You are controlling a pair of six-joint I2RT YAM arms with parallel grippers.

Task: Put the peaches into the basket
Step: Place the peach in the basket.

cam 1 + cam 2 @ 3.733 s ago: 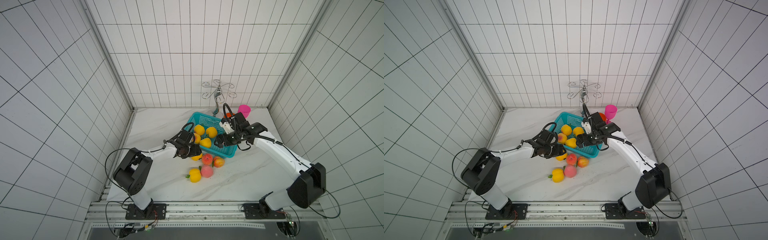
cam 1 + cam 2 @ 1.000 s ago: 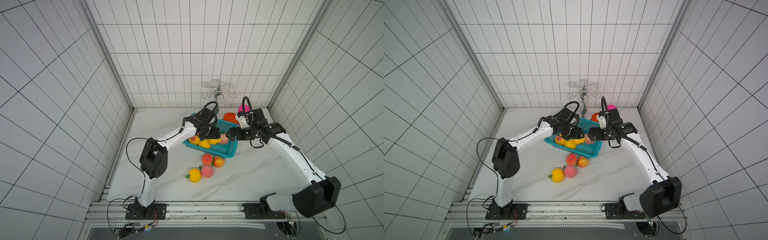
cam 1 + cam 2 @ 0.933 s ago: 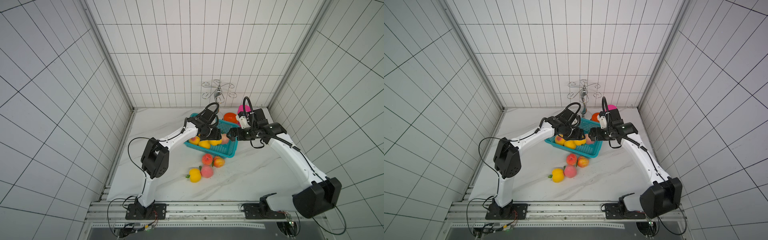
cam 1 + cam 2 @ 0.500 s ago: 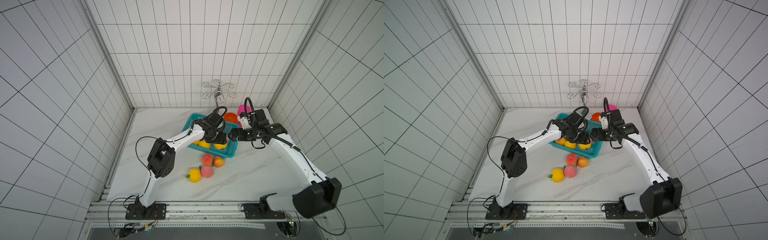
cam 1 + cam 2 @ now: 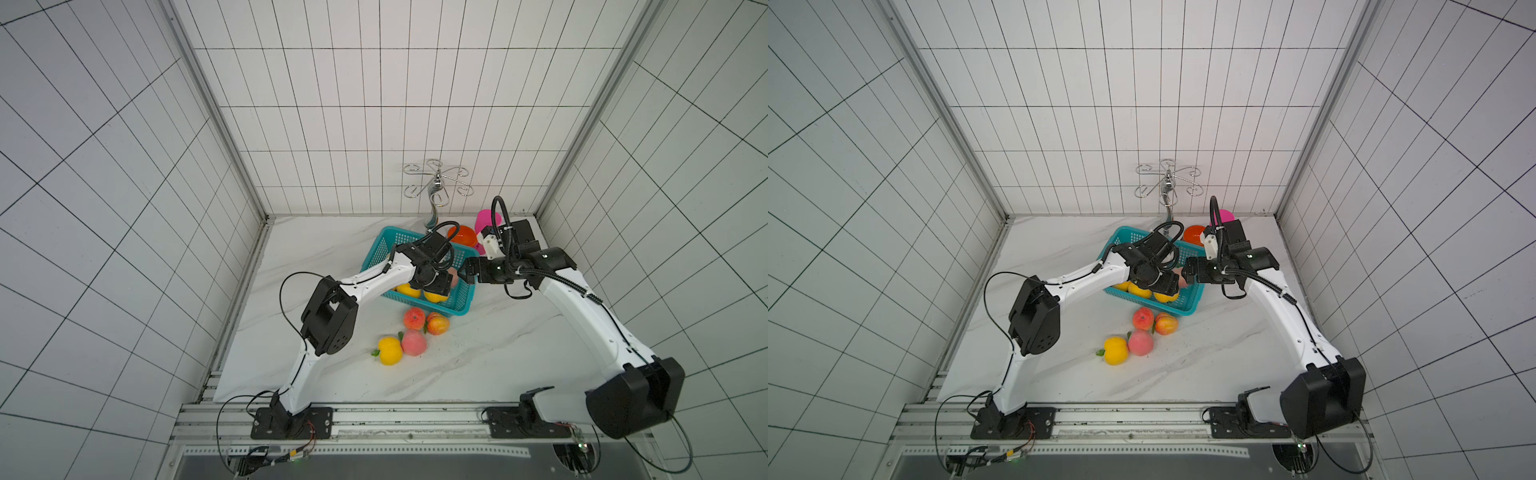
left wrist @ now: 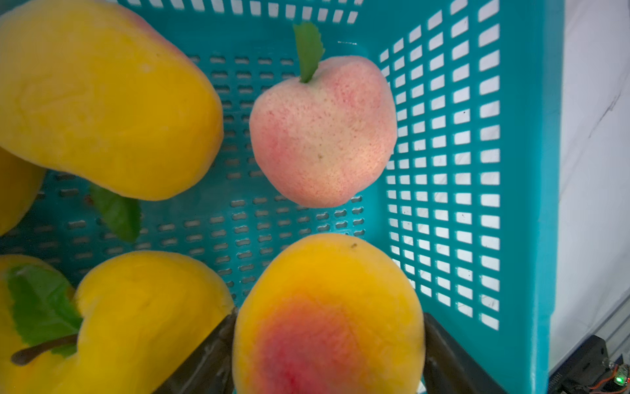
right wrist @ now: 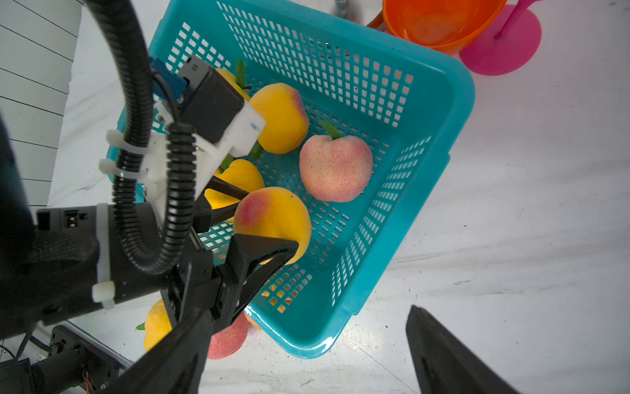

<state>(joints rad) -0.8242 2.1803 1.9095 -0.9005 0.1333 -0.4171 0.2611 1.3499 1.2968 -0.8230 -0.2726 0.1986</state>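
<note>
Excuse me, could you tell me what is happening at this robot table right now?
The robot is filling the teal basket. The left gripper holds a yellow-red peach between its fingers over the basket's floor, beside a pink peach and several yellow peaches lying there. The right gripper hangs open and empty by the basket's side. Four peaches lie on the table in front of the basket, not yet collected.

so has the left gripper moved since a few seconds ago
yes, the left gripper went from beside the basket's near left corner to over its right end, closed on a peach
</note>
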